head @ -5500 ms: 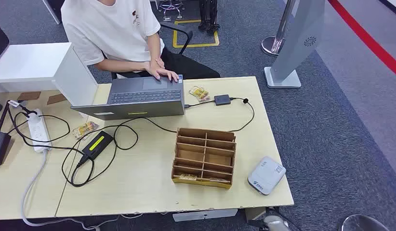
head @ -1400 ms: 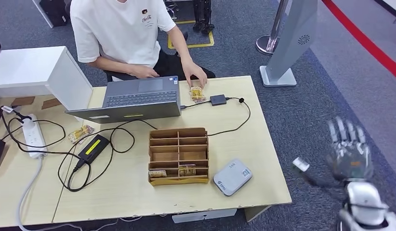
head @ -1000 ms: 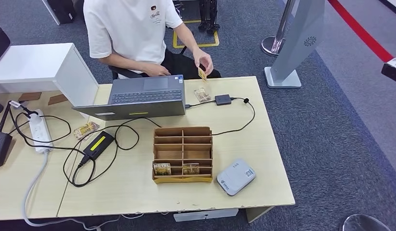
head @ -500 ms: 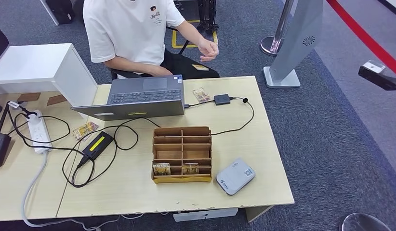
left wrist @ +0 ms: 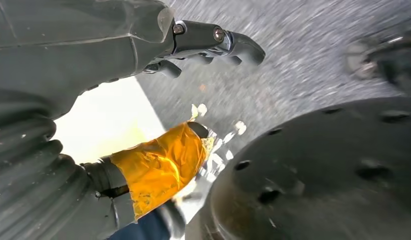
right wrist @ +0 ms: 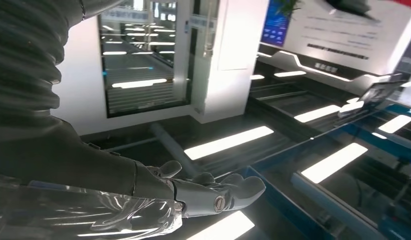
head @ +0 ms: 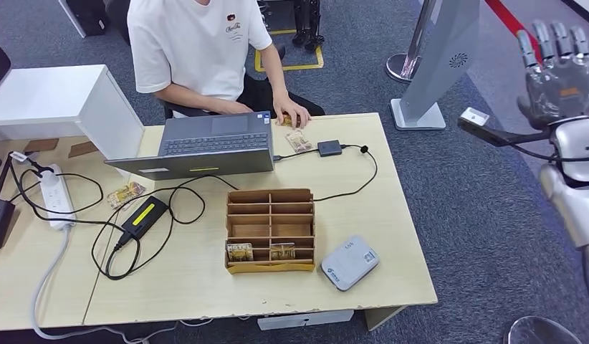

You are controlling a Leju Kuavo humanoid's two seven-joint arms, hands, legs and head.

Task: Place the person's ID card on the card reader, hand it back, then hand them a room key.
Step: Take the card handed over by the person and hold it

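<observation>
A pale wooden desk (head: 206,287) stands on grey carpet (head: 463,201), with a red floor line (head: 501,8) and a grey stand (head: 435,64) beyond its far right corner. A person in a white shirt (head: 198,43) sits behind the far edge at a laptop (head: 206,147). Their hand (head: 291,115) rests on the far edge, covering a small card (head: 285,120) that may be the ID card; another card (head: 299,141) lies just beside it. A cardboard organizer (head: 270,229) sits near the front edge, with a room key (head: 239,251) in its front row. The grey card reader (head: 350,262) lies just beside it, toward the front right corner. Cables and a power strip (head: 56,193) cover the left side.

Half a second ago the person's hand was lifted above the desk; it is now down. The right hand (head: 560,68) has risen into sight right of the desk, fingers spread, holding nothing. The left hand (left wrist: 143,100) hangs by the desk's edge, fingers apart, holding nothing.
</observation>
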